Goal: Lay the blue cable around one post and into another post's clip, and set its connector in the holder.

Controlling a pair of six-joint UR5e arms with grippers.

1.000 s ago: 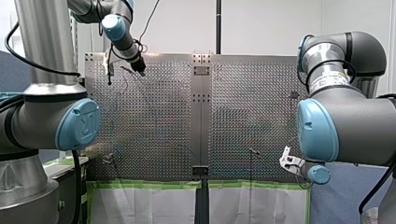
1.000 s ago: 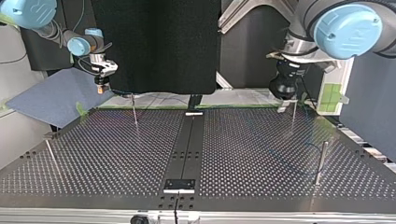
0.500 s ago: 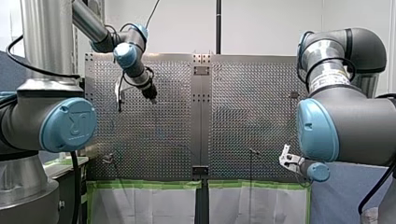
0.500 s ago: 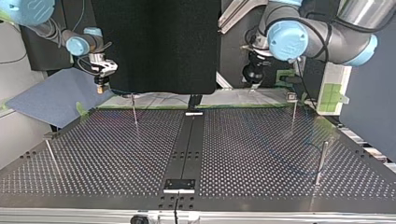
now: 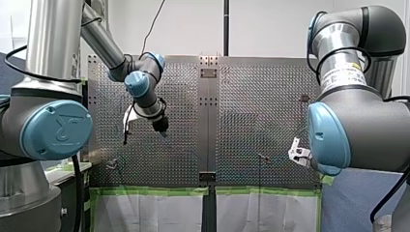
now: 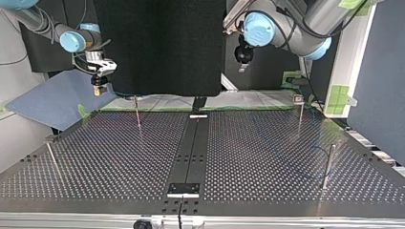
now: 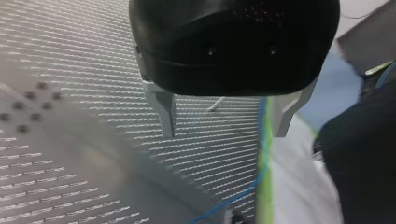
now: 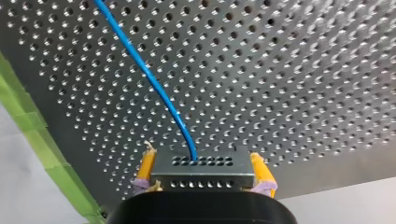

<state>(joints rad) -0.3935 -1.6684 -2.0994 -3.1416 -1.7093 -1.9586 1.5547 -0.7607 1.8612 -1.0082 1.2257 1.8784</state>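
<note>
The blue cable (image 8: 154, 84) ends in a grey, hole-faced connector (image 8: 201, 169), which my right gripper (image 8: 203, 175) pinches between its fingers, one yellow pad (image 8: 146, 169) pressed to each side of the block. From the connector the cable rises in a gentle curve ahead of the gripper, above the perforated desk (image 8: 303, 70), with a strip of green tape (image 8: 32, 126) along the desk's edge beside it. In the top view this gripper hangs at the left, above the far edge of the desk and just beside a thin post (image 6: 137, 112); a faint blue line seems to run from it toward that post's top, though it is too thin to be sure. My left gripper (image 7: 224, 116) is apart from all this: its two metal fingers (image 7: 164, 112) are spread wide with nothing between them. In its wrist view a length of the cable runs beside one finger, along the green tape, then bends away over the desk below. In the top view this gripper is raised high above the far edge, right of the middle, well apart from the right gripper.
</note>
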